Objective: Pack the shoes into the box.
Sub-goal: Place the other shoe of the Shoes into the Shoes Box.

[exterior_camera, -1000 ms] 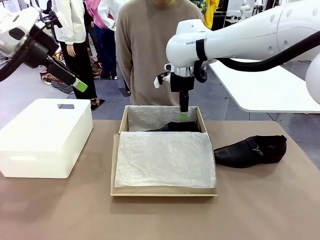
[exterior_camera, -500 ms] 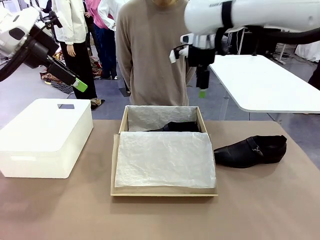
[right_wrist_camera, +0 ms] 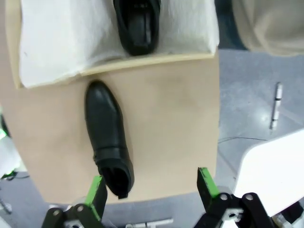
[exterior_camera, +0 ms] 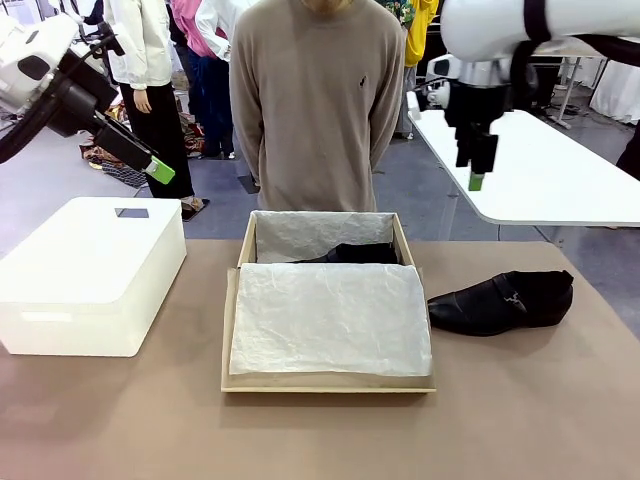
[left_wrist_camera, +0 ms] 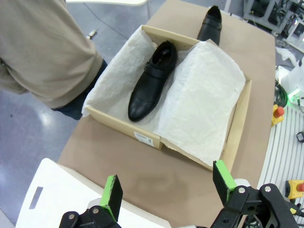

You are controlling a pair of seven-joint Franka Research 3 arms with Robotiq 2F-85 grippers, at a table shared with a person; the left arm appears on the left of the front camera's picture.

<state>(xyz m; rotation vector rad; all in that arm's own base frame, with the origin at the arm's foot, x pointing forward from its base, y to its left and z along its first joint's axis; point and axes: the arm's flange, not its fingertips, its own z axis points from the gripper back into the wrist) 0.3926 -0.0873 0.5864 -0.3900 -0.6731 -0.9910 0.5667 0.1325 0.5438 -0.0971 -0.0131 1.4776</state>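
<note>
One black shoe (exterior_camera: 355, 253) (left_wrist_camera: 151, 81) (right_wrist_camera: 138, 24) lies in the far part of the brown cardboard box (exterior_camera: 328, 381) (left_wrist_camera: 240, 118) (right_wrist_camera: 156, 59), on white tissue paper (exterior_camera: 330, 315). The other black shoe (exterior_camera: 503, 301) (right_wrist_camera: 109, 137) (left_wrist_camera: 210, 24) lies on the table to the right of the box. My right gripper (exterior_camera: 476, 180) (right_wrist_camera: 150, 188) hangs high above the table's far right, open and empty. My left gripper (exterior_camera: 158, 170) (left_wrist_camera: 166, 185) is raised at the far left above the white box, open and empty.
A white rounded plastic box (exterior_camera: 88, 275) stands on the left of the brown table (exterior_camera: 520, 420). A person in a beige sweater (exterior_camera: 316, 100) stands at the far edge behind the box. A white table (exterior_camera: 540, 170) is at the back right.
My right gripper has risen out of the box, leaving the shoe inside, and moved up and to the right. The left arm has not moved.
</note>
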